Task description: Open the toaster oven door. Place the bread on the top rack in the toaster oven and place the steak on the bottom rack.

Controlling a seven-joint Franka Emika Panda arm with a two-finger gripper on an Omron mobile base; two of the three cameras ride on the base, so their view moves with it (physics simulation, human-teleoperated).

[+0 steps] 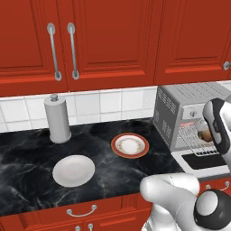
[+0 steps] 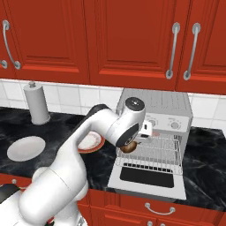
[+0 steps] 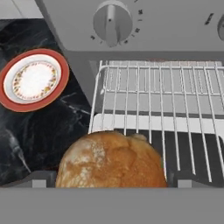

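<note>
The toaster oven (image 2: pixel 155 104) stands on the counter with its door (image 2: pixel 148 177) dropped flat toward me. A wire rack (image 2: pixel 161 153) juts out over the door; I cannot tell if it is the top rack or the bottom rack. My gripper (image 3: pixel 111 181) points down at the rack's front left corner, jaws against the bread's sides. The bread (image 3: pixel 111 159), a brown lumpy roll, sits between the fingertips (image 3: pixel 37 181). From the right base view the bread (image 2: pixel 128 148) shows just under the hand. Whether it rests on the wires I cannot tell. The steak is out of view.
A red-rimmed plate (image 1: pixel 130 145) with nothing on it lies left of the oven. A white plate (image 1: pixel 73 170) sits nearer the counter's front edge. A paper towel holder (image 1: pixel 57 118) stands against the tiled wall. Red cabinets hang above.
</note>
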